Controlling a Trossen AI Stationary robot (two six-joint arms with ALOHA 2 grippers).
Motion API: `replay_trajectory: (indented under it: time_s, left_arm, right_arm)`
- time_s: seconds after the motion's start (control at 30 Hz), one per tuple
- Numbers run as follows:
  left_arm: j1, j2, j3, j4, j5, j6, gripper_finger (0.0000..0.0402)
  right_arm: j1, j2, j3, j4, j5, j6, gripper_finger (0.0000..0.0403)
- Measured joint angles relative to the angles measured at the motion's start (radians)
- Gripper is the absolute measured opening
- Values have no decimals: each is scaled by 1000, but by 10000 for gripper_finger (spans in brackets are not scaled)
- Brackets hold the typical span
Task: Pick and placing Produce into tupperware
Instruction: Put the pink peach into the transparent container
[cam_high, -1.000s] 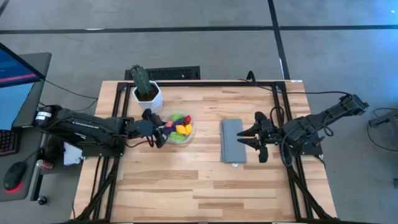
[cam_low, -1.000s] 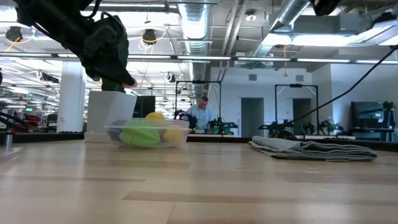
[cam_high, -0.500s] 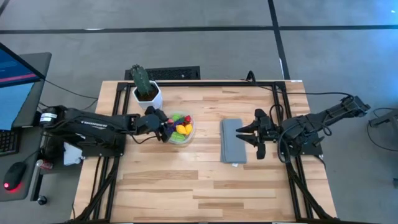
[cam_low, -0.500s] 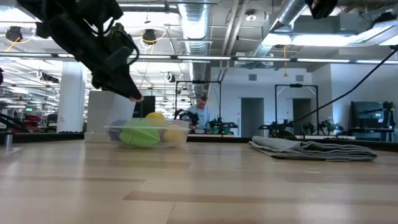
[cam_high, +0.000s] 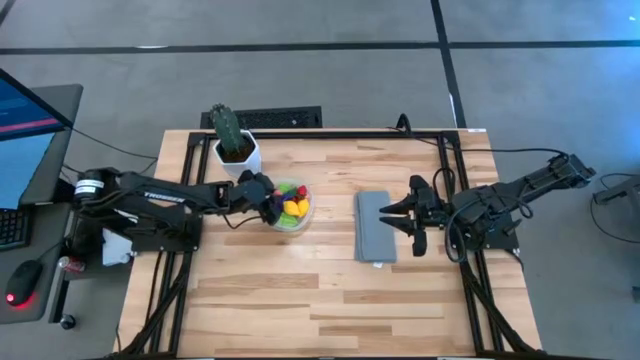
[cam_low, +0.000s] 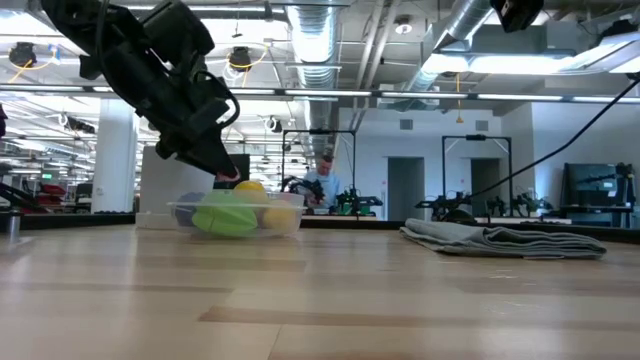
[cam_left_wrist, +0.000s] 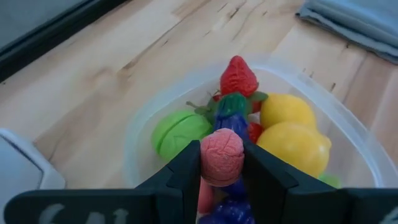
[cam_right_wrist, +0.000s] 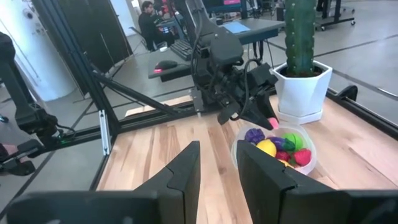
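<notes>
Over on the left, the left gripper (cam_high: 268, 203) hangs above the near rim of the tupperware (cam_high: 305, 214), and its fingers (cam_left_wrist: 186, 171) are clamped on a pink piece of produce (cam_left_wrist: 221, 157), bumpy and rounded, held right over the bowl. Below it the tupperware is packed: a red strawberry (cam_left_wrist: 239, 76), a green round piece (cam_left_wrist: 180, 131), two yellow lemons (cam_left_wrist: 292, 142) and a purple piece (cam_right_wrist: 254, 134) all sit inside. From table height the bowl rests flat on the table (cam_low: 320, 290) with the left gripper slanting down toward its top edge. Just behind the bowl stands the cactus (cam_high: 226, 125) in its white pot (cam_high: 238, 157), near the table's far left corner. Moving toward the middle, a grey cloth (cam_high: 374, 226) lies flat, well apart from the bowl. On the right, the right gripper (cam_high: 390, 216) waits high above the cloth's right edge, its fingers (cam_right_wrist: 180, 174) drawn close together and holding nothing, pointing across at the bowl.
</notes>
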Motion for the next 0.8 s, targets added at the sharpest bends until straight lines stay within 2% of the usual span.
replay_trajectory:
  time_s: [0.8]
  left_arm:
    - [13,8,1,28,4,23,93]
  right_arm:
    - [0,0,0,0,0,-27,127]
